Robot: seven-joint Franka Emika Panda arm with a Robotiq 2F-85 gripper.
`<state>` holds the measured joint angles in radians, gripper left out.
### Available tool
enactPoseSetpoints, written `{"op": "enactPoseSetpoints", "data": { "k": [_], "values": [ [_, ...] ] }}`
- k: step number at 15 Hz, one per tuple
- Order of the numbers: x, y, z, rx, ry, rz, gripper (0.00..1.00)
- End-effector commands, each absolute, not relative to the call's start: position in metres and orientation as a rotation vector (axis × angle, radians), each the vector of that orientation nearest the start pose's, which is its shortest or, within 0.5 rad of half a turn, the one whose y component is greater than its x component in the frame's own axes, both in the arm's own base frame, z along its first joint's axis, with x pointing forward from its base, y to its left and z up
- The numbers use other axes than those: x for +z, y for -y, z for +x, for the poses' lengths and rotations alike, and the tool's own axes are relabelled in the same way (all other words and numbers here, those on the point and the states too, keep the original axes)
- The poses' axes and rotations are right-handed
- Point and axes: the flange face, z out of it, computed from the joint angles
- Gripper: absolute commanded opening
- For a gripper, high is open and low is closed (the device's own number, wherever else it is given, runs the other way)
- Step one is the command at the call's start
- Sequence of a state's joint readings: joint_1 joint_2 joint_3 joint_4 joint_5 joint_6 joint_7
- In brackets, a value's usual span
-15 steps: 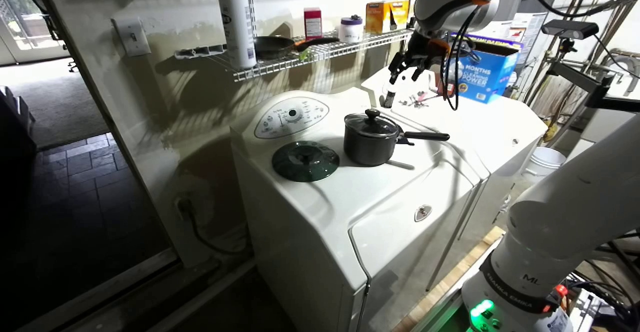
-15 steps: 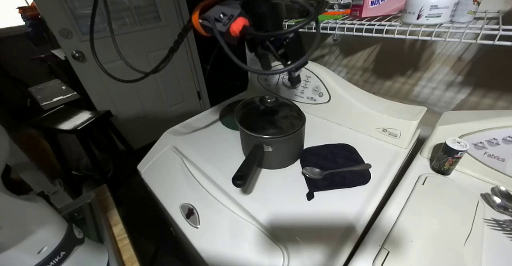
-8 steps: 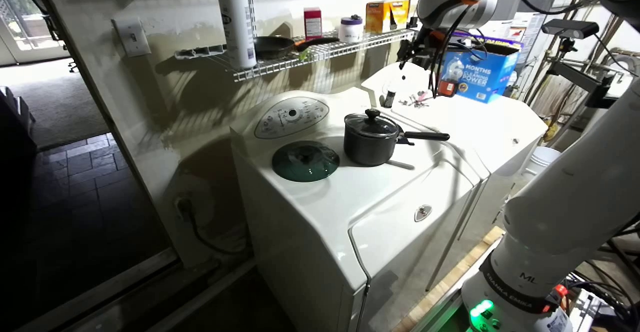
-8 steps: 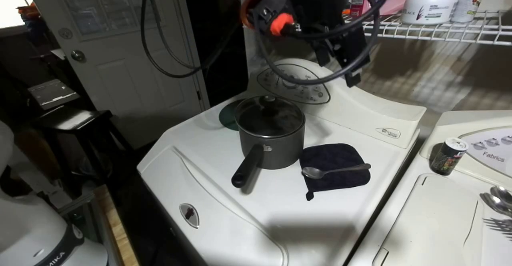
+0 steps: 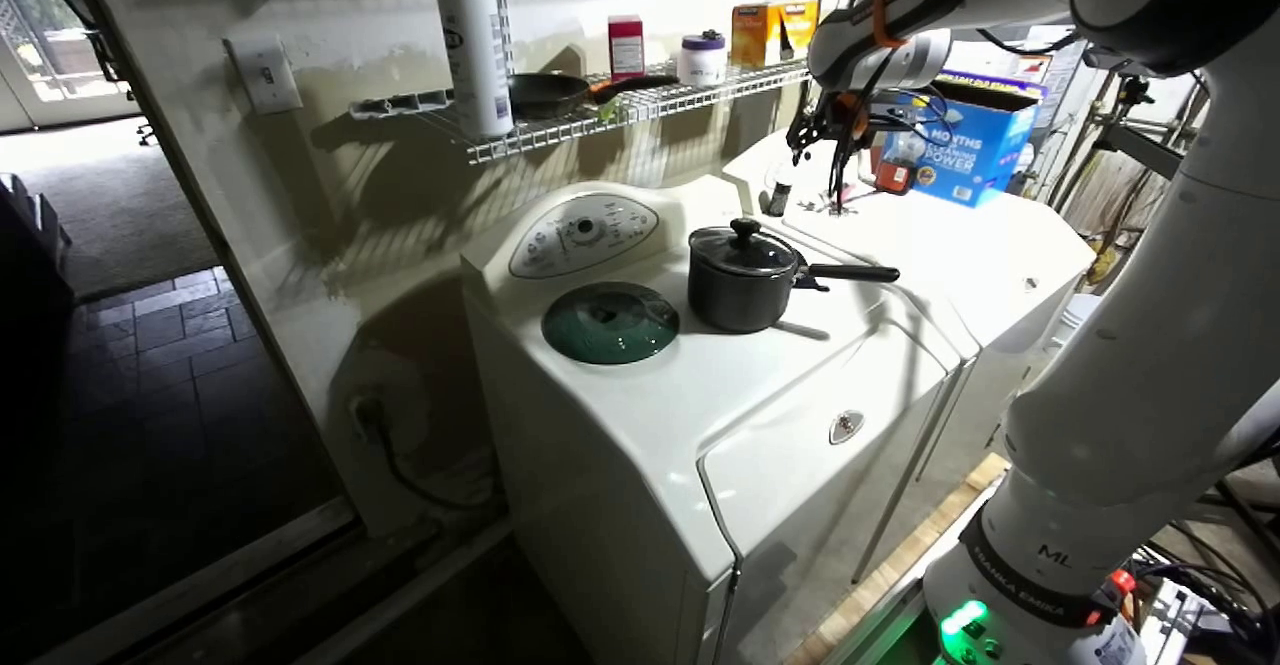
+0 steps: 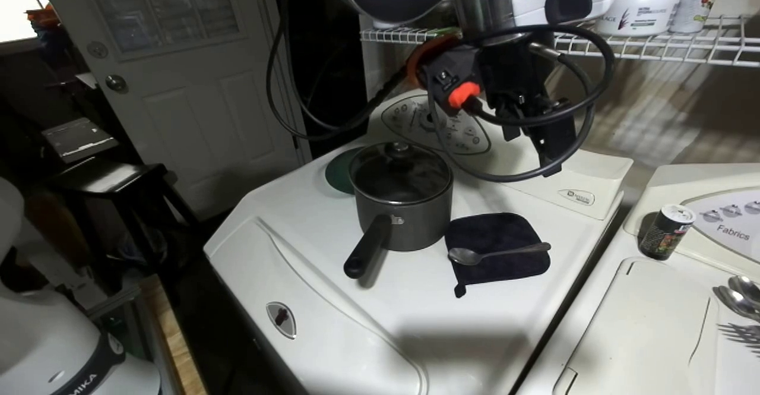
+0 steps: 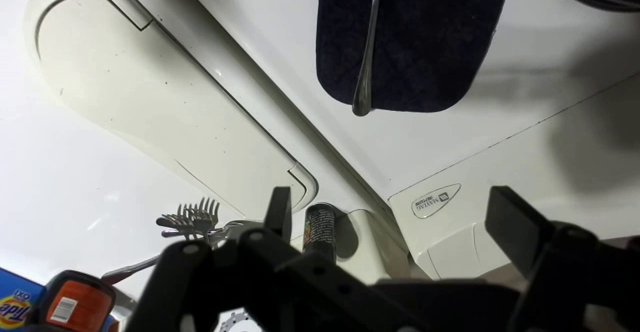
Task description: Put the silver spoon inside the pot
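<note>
The silver spoon (image 6: 500, 253) lies on a dark blue pot holder (image 6: 494, 228); it also shows at the top of the wrist view (image 7: 369, 47). In an exterior view it is hidden behind the pot. The dark grey pot (image 6: 409, 226) stands beside the holder with its long black handle outward; it also shows in an exterior view (image 5: 737, 297). A glass lid (image 6: 399, 175) with a knob covers the pot. My gripper (image 7: 395, 212) is open and empty. In an exterior view the gripper (image 6: 531, 148) hangs above and behind the spoon, near the control panel, partly behind a cable.
A dark green disc lid (image 5: 611, 323) lies beside the pot. A black can (image 6: 665, 233) and loose cutlery (image 6: 739, 300) are on the adjacent white machine. A blue box (image 5: 970, 145) stands farther along it. A wire shelf (image 5: 640, 100) runs above the panels.
My gripper has moved from above the control panel behind the pot toward the pot holder's side and come lower. The spoon, pot and lids have not moved.
</note>
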<state>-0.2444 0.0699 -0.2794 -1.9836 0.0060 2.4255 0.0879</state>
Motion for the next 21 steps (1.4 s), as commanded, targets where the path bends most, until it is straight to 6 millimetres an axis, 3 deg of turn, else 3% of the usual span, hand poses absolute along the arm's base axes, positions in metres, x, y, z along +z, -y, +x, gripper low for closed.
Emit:
{"op": "enactPoseSetpoints", "data": {
  "k": [1, 3, 10, 21],
  "values": [
    [0.473, 0.3, 0.525, -0.587, -0.957, -3.035, 1.0],
    [0.47, 0.303, 0.528, -0.552, -0.968, -3.032, 1.0],
    [0.429, 0.31, 0.538, -0.229, -0.944, -3.049, 1.0],
    [0.366, 0.328, 0.599, -0.122, -0.908, -3.118, 1.0]
  ]
}}
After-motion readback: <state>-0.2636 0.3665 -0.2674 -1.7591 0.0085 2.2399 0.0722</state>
